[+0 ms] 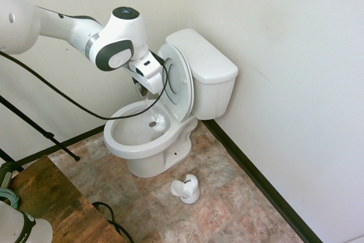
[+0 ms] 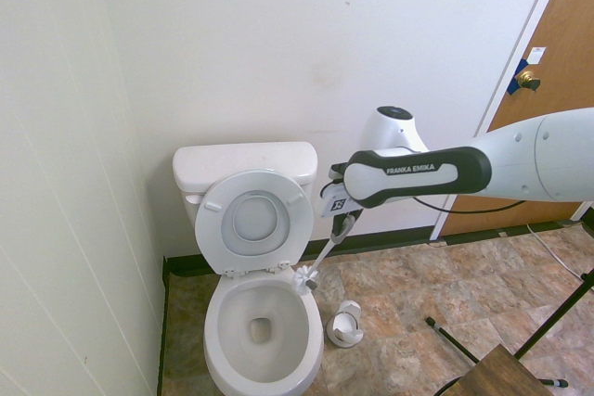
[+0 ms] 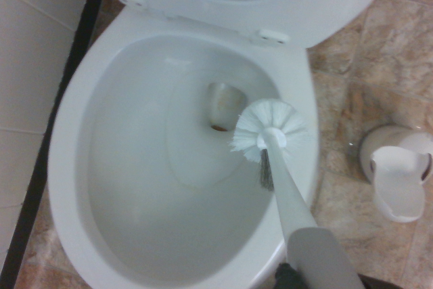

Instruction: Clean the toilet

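"FRANKA EMIKA" is showing on the arm (image 2: 422,172). The jaws are gripping a white brush (image 3: 269,133) over the toilet (image 2: 263,322); the holder (image 1: 186,189) is standing empty.

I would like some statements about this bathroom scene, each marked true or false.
1. The toilet has its lid raised. True.
2. The gripper holds a toilet brush. True.
3. The brush holder stands on the tank. False: it stands on the floor beside the toilet.
4. The brush head is inside its holder. False: it is over the bowl, near the rim.
5. The door has a round knob. True.
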You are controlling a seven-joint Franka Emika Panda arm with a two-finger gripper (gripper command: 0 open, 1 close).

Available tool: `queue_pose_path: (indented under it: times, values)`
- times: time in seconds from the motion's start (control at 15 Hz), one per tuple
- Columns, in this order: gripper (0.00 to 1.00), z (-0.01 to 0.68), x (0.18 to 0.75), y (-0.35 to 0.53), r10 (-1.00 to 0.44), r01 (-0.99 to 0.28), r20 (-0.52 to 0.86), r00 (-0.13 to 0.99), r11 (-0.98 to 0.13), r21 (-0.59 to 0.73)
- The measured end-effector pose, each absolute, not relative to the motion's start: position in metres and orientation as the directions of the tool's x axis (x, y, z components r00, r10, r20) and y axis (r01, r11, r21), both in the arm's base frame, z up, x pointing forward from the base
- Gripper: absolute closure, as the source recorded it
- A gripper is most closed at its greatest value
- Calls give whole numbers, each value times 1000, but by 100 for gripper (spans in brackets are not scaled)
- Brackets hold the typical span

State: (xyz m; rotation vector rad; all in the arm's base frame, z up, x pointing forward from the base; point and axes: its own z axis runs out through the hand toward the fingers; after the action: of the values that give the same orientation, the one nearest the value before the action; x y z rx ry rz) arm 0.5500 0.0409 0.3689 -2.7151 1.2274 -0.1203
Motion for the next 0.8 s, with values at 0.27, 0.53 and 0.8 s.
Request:
queue_pose_path:
  times: [0.27,0.53,0.8]
  values:
    - [100,299,569,99,-744,-738,33,667,-666,-113]
    - [100,233,615,139,-763,-761,53,644,-646,-63]
    - [100,202,656,168,-779,-776,75,623,-627,-64]
